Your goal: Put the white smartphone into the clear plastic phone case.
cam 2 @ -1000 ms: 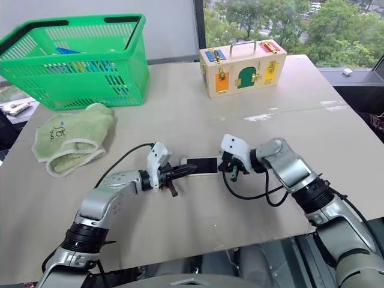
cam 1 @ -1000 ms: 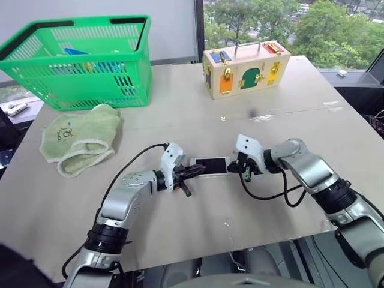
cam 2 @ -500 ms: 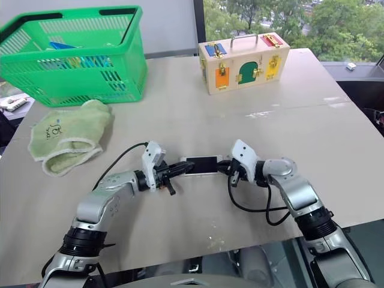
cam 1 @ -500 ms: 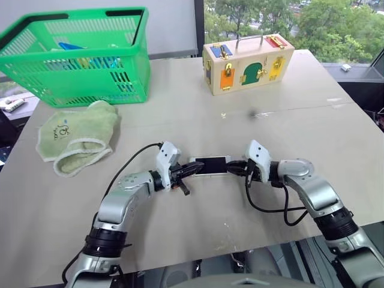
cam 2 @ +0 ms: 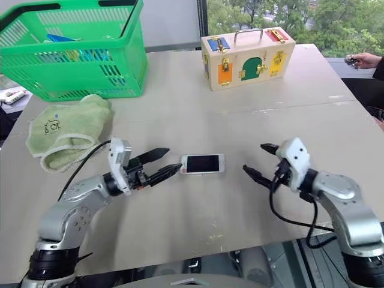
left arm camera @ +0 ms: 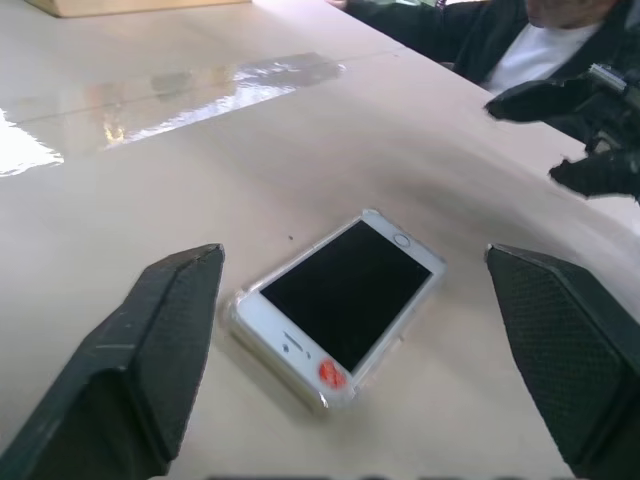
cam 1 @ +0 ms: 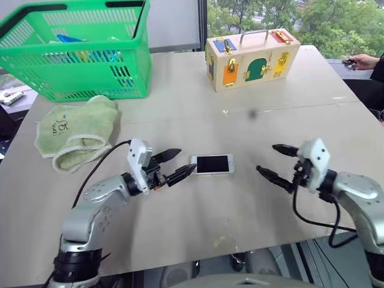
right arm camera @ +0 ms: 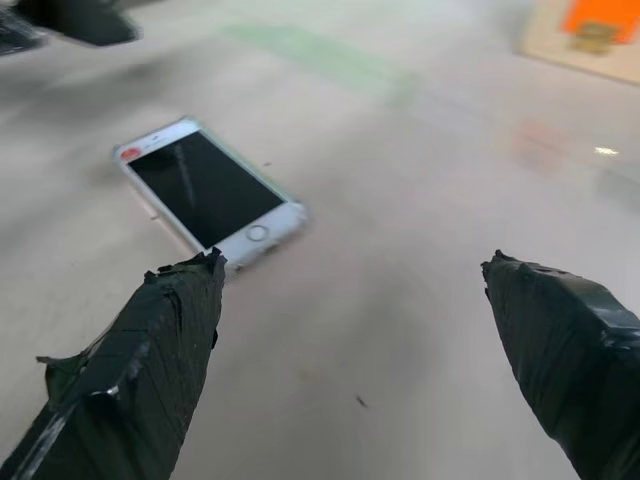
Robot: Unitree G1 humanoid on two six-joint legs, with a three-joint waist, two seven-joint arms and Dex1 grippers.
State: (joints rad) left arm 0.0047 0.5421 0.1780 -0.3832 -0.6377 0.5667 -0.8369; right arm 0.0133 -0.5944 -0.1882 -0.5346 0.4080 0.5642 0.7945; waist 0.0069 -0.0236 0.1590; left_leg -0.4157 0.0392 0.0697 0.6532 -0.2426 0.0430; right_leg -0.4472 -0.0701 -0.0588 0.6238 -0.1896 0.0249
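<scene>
The big grey table [cam 1: 180, 96] has a green basket [cam 1: 78, 48] at the far left corner, a wooden box with coloured locks [cam 1: 247, 57] at the far middle, and a green cloth [cam 1: 75, 132] lying near the basket. A person's hand [cam 1: 360, 60] shows at the far right edge.

Both arms have just let go. A moment ago the two claws were pressed against the two ends of the phone, squeezing it from both sides. Now the left gripper [cam 1: 171, 166] has pulled back to the left and its fingers are spread wide apart. The right gripper [cam 1: 277, 162] has pulled back much further to the right, and its fingers are spread wide too. Neither claw is pinching anything.

The white smartphone [cam 1: 212, 164] lies flat on the table between the two claws, screen up. The tip of the left claw is just beside its left end, and the right claw is well apart from it.

In the left wrist view, the clear plastic phone case [left arm camera: 243, 323] shows as a thin see-through rim hugging the edges and corners of the phone. So the phone looks to be sitting inside its case. With both claws open and backed away, I think the job is done or very nearly done
</scene>
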